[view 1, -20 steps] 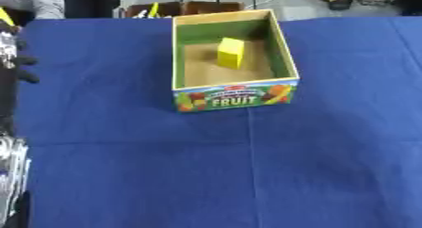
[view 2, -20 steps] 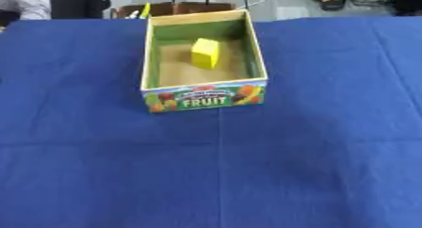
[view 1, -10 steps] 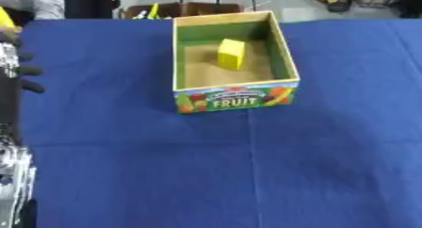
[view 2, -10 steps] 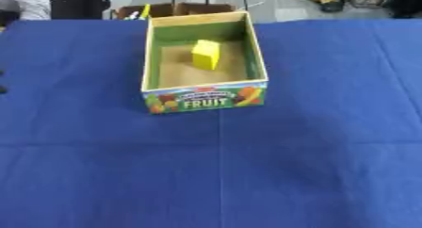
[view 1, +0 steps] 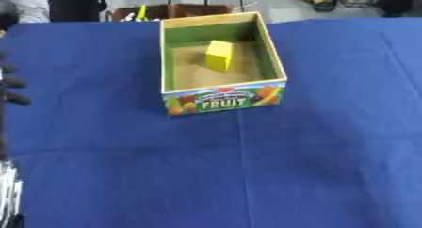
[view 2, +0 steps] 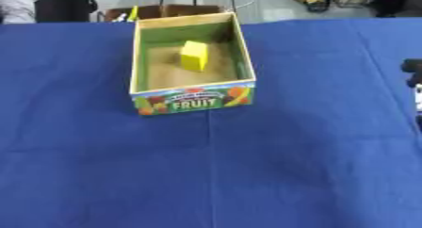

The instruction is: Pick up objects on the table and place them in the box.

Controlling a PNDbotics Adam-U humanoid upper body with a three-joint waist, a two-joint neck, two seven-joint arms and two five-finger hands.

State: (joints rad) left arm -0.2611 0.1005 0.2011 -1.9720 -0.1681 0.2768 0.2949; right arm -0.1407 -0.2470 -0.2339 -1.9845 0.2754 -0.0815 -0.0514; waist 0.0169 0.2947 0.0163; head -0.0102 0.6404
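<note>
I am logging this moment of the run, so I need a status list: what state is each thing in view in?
box: open-topped, upright on the blue table, FRUIT label facing the camera.
yellow block: inside the box, standing on its floor towards the far end.
left hand: at the view's left edge, off the box, holding nothing seen; fingers unclear.
right hand: only a dark part at the right edge; fingers unclear.

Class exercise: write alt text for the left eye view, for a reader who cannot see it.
An open cardboard box labelled FRUIT sits on a blue tablecloth, with a yellow block standing inside it. Part of the robot's left hand shows at the left edge, touching nothing.
</note>
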